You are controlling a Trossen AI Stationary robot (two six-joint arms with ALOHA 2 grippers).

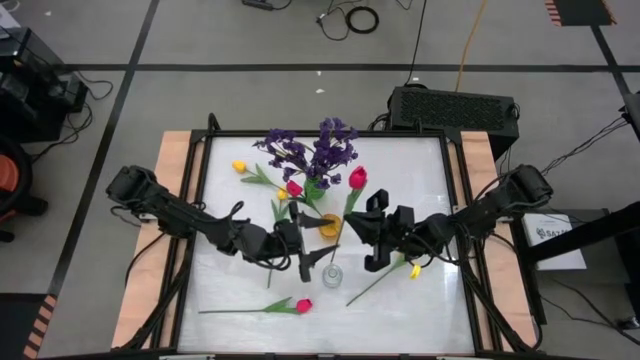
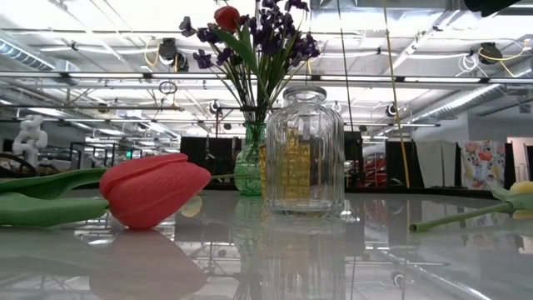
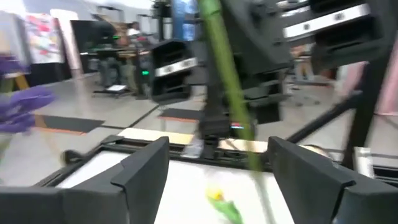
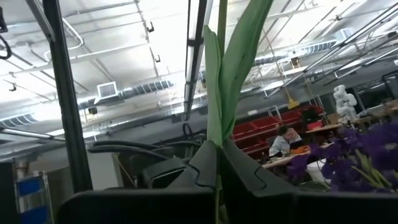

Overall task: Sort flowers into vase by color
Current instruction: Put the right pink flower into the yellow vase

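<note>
The right gripper (image 4: 214, 163) pinches a red tulip's stem (image 4: 222, 74) upright, ready for a vase (image 1: 331, 275). The left gripper (image 3: 214, 171) waits beside it, fingers spread, empty.

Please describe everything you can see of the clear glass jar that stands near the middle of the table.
The clear ribbed glass jar stands upright on the glossy white table, near its middle and empty. It has vertical ribs, rounded shoulders and a short neck with a thick rim; no lid is visible. In the low view the green glass vase with purple sprigs stands behind it. Seen from above, no gripper touches it.
</note>
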